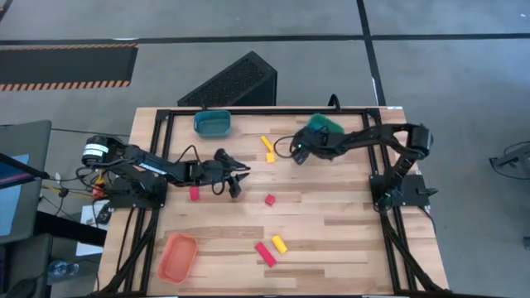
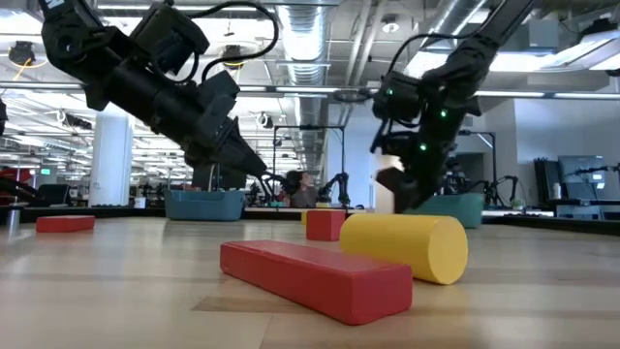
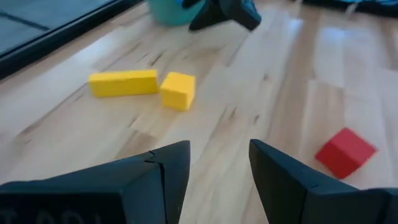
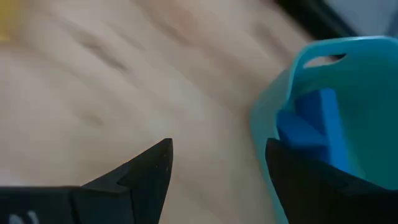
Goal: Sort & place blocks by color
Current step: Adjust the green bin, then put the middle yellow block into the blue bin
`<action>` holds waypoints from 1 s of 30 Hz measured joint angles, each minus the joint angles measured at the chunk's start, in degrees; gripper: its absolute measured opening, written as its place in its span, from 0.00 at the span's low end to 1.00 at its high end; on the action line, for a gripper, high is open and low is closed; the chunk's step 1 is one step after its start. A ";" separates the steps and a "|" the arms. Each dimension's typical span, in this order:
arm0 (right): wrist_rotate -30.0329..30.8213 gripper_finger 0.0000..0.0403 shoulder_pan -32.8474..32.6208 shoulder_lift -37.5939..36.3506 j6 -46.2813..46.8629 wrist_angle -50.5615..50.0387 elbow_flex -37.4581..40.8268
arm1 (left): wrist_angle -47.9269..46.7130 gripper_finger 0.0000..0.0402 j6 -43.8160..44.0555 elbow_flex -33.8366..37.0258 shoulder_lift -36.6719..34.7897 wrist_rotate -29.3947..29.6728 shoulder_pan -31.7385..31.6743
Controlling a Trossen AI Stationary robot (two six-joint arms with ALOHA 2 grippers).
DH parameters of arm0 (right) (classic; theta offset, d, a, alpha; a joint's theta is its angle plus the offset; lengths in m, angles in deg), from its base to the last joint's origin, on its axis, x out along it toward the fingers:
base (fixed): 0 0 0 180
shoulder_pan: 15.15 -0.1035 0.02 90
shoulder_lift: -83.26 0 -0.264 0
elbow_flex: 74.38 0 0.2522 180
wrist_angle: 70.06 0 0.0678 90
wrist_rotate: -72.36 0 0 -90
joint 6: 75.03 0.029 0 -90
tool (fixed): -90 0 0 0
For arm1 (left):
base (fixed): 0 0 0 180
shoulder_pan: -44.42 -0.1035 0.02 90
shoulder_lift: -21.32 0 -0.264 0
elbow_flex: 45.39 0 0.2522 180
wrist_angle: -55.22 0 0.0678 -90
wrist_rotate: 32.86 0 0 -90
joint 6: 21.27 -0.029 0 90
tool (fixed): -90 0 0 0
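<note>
My left gripper [image 1: 238, 175] [image 3: 217, 149] is open over the middle of the table, above bare wood. Ahead of it lie a yellow bar [image 3: 123, 82] and a yellow cube [image 3: 178, 90], with a red cube [image 3: 344, 151] off to the side. My right gripper [image 1: 296, 155] [image 4: 217, 146] is open and empty, beside a teal tray [image 4: 348, 56] [image 1: 325, 124] that holds a blue block [image 4: 311, 124]. More blocks lie flat on the table: a red one [image 1: 195, 194], a red bar [image 1: 265, 254] and a yellow piece [image 1: 279, 244] near the front edge.
A second teal tray [image 1: 213, 124] stands at the far edge, left of centre. An orange tray [image 1: 178, 255] sits at the near left corner. A dark slanted box [image 1: 236, 81] lies on the floor beyond the far edge. Bare wood stretches over the table's near right.
</note>
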 joint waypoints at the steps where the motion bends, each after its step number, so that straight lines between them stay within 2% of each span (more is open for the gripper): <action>1: 0.70 0.70 1.24 -0.15 -0.75 -1.87 0.02 | -0.13 0.38 0.47 0.00 0.00 0.45 -0.02; 8: 4.85 0.70 10.15 -0.93 -1.92 -13.40 0.13 | -1.19 0.38 0.52 -0.02 -0.02 1.13 0.00; 12: 3.44 0.70 12.24 -0.98 -2.01 -13.93 0.13 | -4.58 0.38 1.23 -0.01 -0.02 1.22 0.00; 18: 1.41 0.70 7.46 -0.95 1.60 -12.25 0.15 | -8.31 0.38 1.35 0.33 -0.02 3.47 1.19; 25: -8.58 0.70 -2.38 -0.95 0.73 4.70 0.13 | -8.81 0.38 1.36 0.33 -0.02 5.07 1.84; 30: -10.63 0.70 -6.11 -0.95 3.91 15.10 0.13 | -8.81 0.38 2.77 0.33 -0.02 5.15 1.84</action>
